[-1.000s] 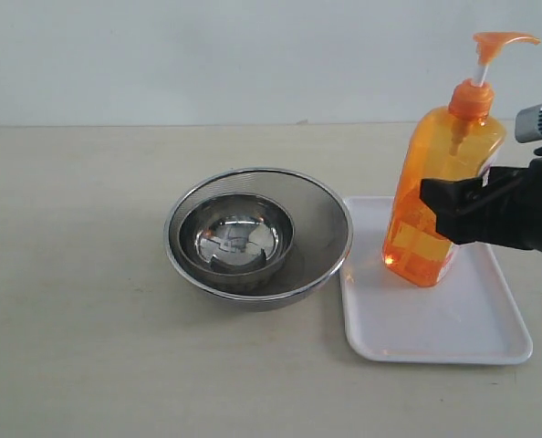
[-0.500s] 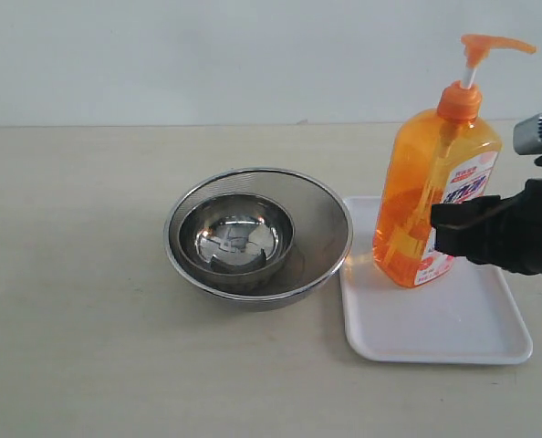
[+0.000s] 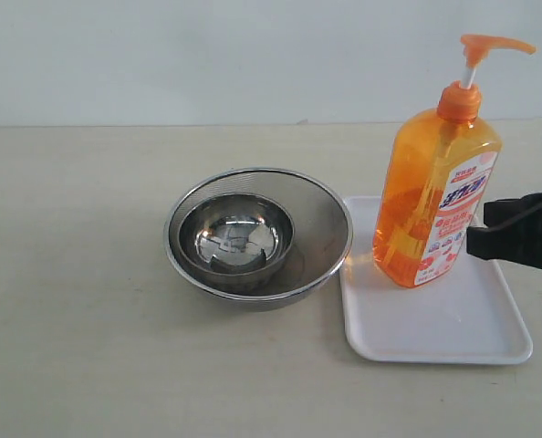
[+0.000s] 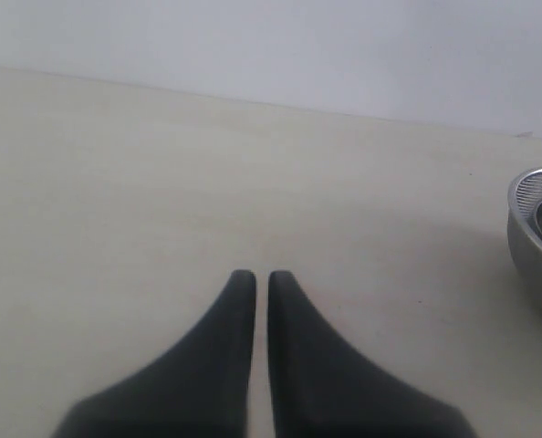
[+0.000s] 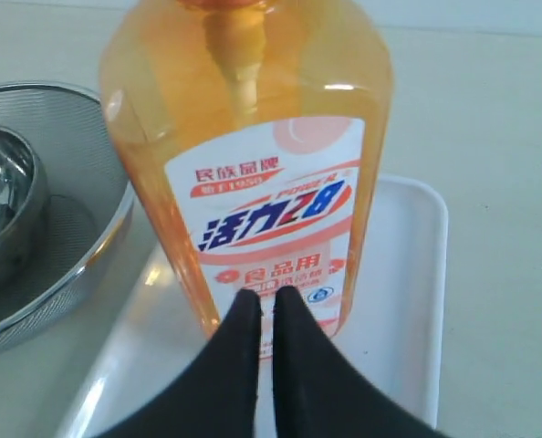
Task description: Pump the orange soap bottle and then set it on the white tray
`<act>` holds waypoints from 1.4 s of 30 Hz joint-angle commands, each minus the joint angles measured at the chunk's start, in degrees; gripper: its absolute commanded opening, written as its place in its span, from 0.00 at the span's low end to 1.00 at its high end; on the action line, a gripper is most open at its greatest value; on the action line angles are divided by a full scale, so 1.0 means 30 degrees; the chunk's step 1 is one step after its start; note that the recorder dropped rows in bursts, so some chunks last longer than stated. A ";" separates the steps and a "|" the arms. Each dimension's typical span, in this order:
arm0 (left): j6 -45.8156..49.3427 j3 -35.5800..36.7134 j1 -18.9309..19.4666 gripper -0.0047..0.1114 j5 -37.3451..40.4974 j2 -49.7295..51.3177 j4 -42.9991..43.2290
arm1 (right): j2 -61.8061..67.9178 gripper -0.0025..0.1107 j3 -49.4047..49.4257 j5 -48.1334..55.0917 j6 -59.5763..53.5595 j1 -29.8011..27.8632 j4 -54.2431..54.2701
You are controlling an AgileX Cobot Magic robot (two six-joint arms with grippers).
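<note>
The orange soap bottle (image 3: 435, 201) stands upright on the middle of the white tray (image 3: 435, 330), its pump head raised and its label facing right. My right gripper (image 3: 474, 242) is just right of the bottle, apart from it, shut with nothing held. In the right wrist view the shut fingers (image 5: 264, 294) point at the bottle's label (image 5: 262, 210), with the tray (image 5: 403, 274) beneath. My left gripper (image 4: 255, 276) is shut and empty over bare table; it does not show in the exterior view.
Two nested round steel bowls (image 3: 257, 233) sit just left of the tray, their rim close to the tray's edge. The bowl's rim also shows in the left wrist view (image 4: 537, 239) and the right wrist view (image 5: 43, 237).
The right gripper let go of the bottle, drew back to the right and closed. The bottle stayed standing upright on the tray.
</note>
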 commanded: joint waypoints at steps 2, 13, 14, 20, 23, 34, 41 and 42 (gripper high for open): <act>-0.0068 0.0064 0.0066 0.08 0.0012 -0.0055 0.0051 | 0.2148 0.02 -0.0104 -0.1693 -0.6260 -0.1235 0.6787; -0.0068 0.0064 0.0066 0.08 0.0012 -0.0055 0.0051 | 0.4551 0.02 -0.0140 -0.5845 -0.7636 -0.1368 0.8422; -0.0068 0.0064 0.0066 0.08 0.0012 -0.0055 0.0051 | 0.4561 0.02 -0.0238 -0.5903 -0.7636 -0.1368 0.8422; -0.0068 0.0064 0.0066 0.08 0.0012 -0.0055 0.0051 | 0.5138 0.02 -0.1318 -0.5616 -0.7849 -0.1368 0.8135; -0.0068 0.0064 0.0066 0.08 0.0012 -0.0055 0.0051 | 0.5403 0.02 -0.1779 -0.5519 -0.7926 -0.1368 0.8133; -0.0068 0.0064 0.0066 0.08 0.0012 -0.0055 0.0051 | 0.6930 0.02 -0.3347 -0.5841 -0.8543 -0.1368 0.8044; -0.0068 0.0064 0.0066 0.08 0.0012 -0.0055 0.0051 | 0.7042 0.19 -0.3388 -0.6761 -0.8466 -0.1368 0.8322; -0.0068 0.0064 0.0066 0.08 0.0012 -0.0055 0.0051 | 0.7042 0.31 -0.3388 -0.7086 -0.8417 -0.1368 0.8362</act>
